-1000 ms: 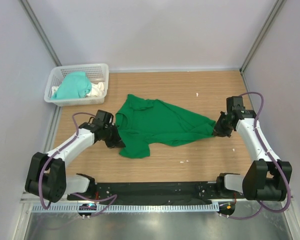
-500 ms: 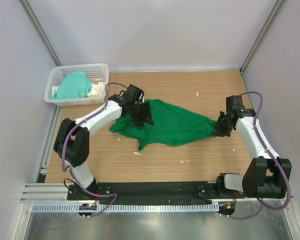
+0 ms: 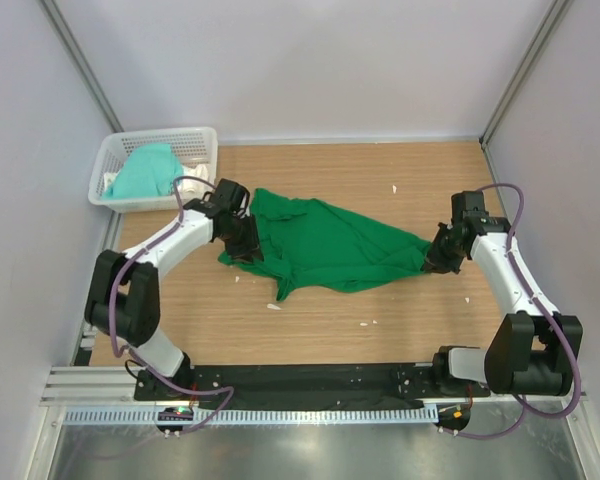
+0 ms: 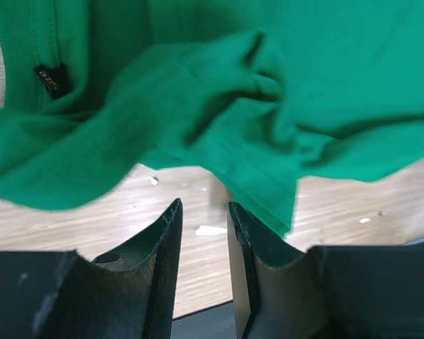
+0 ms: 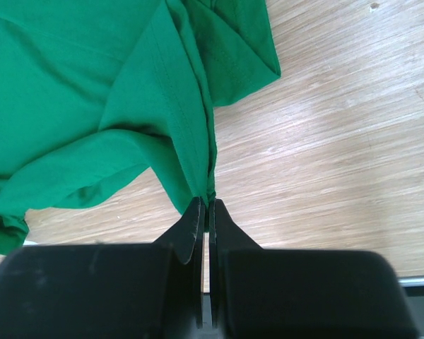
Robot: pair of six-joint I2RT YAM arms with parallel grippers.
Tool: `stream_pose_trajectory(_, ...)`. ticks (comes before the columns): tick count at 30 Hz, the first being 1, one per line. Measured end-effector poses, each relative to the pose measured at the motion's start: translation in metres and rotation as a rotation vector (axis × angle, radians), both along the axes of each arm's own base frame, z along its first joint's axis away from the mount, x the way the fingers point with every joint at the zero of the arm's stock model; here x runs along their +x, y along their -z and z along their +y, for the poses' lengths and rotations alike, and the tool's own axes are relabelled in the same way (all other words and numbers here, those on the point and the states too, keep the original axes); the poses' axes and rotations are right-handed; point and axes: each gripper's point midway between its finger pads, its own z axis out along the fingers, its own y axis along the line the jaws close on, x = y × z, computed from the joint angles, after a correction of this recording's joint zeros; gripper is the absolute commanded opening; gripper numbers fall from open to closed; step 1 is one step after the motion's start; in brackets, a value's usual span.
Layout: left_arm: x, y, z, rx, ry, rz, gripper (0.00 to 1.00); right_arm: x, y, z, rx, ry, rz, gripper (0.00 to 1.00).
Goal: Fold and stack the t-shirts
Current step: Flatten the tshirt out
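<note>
On the table (image 3: pixel 410 310), green t-shirt (image 3: pixel 330 245) newly bunched at left, left gripper (image 3: pixel 242 243) drawn back to that edge, jaws part-open and empty, right gripper (image 3: pixel 435 262) still pinching its right corner, mint t-shirt (image 3: pixel 145 172) in basket (image 3: pixel 208 140) beyond.

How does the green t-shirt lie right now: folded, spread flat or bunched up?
Bunched up, not folded. The green t-shirt lies crumpled in loose ridges on the table, one end pinched in the shut right gripper.

walls (image 3: pixel 310 60): pale grey | table (image 3: pixel 420 180): light wood | corner posts (image 3: pixel 78 60): probably metal
</note>
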Motion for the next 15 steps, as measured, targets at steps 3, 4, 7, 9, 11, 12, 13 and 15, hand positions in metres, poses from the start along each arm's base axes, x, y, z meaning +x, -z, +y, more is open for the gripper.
stream_pose_trajectory(3,0.003,0.024,0.005,0.031,-0.002,0.062,0.36,0.000,0.001,0.000,0.001,-0.004,0.005,0.01)
stream_pose_trajectory(4,0.004,0.030,0.005,0.041,0.005,0.078,0.38,0.000,0.001,0.001,0.002,-0.005,0.005,0.01)
stream_pose_trajectory(7,0.004,0.039,0.004,0.046,0.017,0.099,0.38,0.000,0.001,0.001,0.004,-0.008,0.005,0.01)
stream_pose_trajectory(9,0.006,0.039,0.003,0.044,0.025,0.096,0.39,0.000,0.001,0.001,0.005,-0.009,0.005,0.01)
stream_pose_trajectory(11,0.011,0.037,0.001,0.039,0.035,0.083,0.40,0.000,0.001,0.001,0.006,-0.009,0.005,0.01)
stream_pose_trajectory(12,0.013,0.036,0.000,0.037,0.037,0.077,0.41,0.000,0.001,0.001,0.006,-0.009,0.005,0.01)
stream_pose_trajectory(13,0.016,0.036,-0.002,0.033,0.040,0.071,0.41,0.000,0.001,0.001,0.006,-0.010,0.005,0.01)
stream_pose_trajectory(15,0.018,0.037,-0.004,0.028,0.044,0.069,0.41,0.000,0.001,0.002,0.007,-0.011,0.005,0.01)
